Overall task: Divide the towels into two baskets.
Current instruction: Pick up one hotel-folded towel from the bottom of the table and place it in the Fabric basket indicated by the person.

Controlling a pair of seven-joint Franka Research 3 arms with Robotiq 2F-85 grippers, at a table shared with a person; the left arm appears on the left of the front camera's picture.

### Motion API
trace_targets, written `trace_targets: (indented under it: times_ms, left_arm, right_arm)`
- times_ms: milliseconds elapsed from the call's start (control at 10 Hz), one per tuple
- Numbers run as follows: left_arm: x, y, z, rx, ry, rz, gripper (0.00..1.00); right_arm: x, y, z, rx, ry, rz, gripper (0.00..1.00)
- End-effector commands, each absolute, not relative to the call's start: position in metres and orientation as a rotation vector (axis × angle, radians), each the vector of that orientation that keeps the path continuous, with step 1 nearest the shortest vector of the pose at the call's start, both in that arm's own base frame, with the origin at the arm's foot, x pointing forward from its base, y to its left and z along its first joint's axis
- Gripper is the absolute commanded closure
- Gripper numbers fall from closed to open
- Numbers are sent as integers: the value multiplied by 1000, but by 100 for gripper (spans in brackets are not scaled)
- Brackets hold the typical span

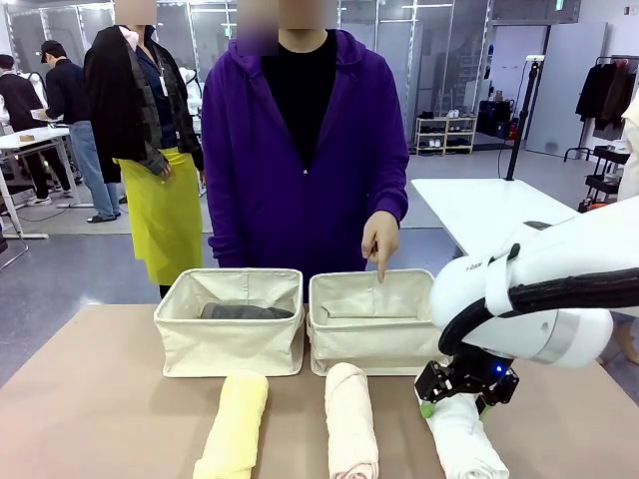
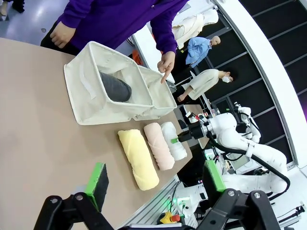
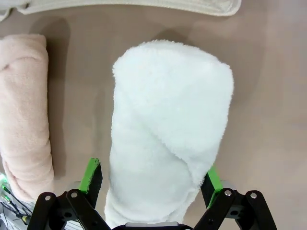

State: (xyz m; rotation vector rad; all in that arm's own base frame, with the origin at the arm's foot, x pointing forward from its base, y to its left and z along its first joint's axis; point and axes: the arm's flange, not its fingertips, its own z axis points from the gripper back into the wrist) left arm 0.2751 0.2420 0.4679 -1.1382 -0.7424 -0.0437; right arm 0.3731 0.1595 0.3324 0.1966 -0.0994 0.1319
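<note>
1. Right gripper [image 1: 457, 401], front view: spread, lowered astride the white towel [image 1: 467, 444], just in front of the right basket [image 1: 371, 349] at its right corner. Above that basket, a person's hand [image 1: 380, 242] pointing down into it.
2. Touching the right basket on its left: left basket [image 1: 230, 349], dark grey towel [image 1: 245, 311] inside. In front of the right basket, cream-beige towel [image 1: 351, 419]; further left, pale yellow towel [image 1: 235, 424]. Both flat on the table [image 1: 100, 399].
3. Left wrist view: left gripper [image 2: 156, 179] wide apart on nothing, well back from the right basket.
4. Right wrist view: one green pad [image 3: 91, 175] just clear of the white roll, the other touching it. Right basket's rim just beyond the roll's end.
5. Likely best: close evenly without crushing the terry. Expect the free end to sag, so lift well above the rim. Lay the roll lengthwise inside the right basket.
6. Surface: plain brown, matte. Beyond the right basket: grey floor, white table [image 1: 489, 210], clothes rack [image 1: 607, 95], another person [image 1: 150, 150] standing.
</note>
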Motion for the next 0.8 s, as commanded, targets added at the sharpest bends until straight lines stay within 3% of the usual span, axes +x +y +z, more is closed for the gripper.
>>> trace_targets:
  times_ms: [0,100,200,300,400,500,600,700]
  left_arm:
    - [272,243,471,-1152,-739,-41,0]
    - [272,243,471,-1152,-739,-41,0]
    - [272,243,471,-1152,-739,-41,0]
    - [272,243,471,-1152,-739,-41,0]
    - [272,243,471,-1152,-739,-41,0]
    - [272,243,471,-1152,-739,-41,0]
    - [272,243,471,-1152,-739,-41,0]
    - [272,243,471,-1152,-739,-41,0]
  right_arm:
    - [322,141,307,183,-97,159,19]
    - [323,140,305,178,-93,162,20]
    - [323,140,301,169,-89,163,39]
    - [322,140,299,166,-87,164,40]
    - [321,139,297,167,-84,164,59]
    - [320,140,298,176,-92,167,60]
    - [316,138,303,205,-104,173,76]
    - [375,164,326,168,-91,150,76]
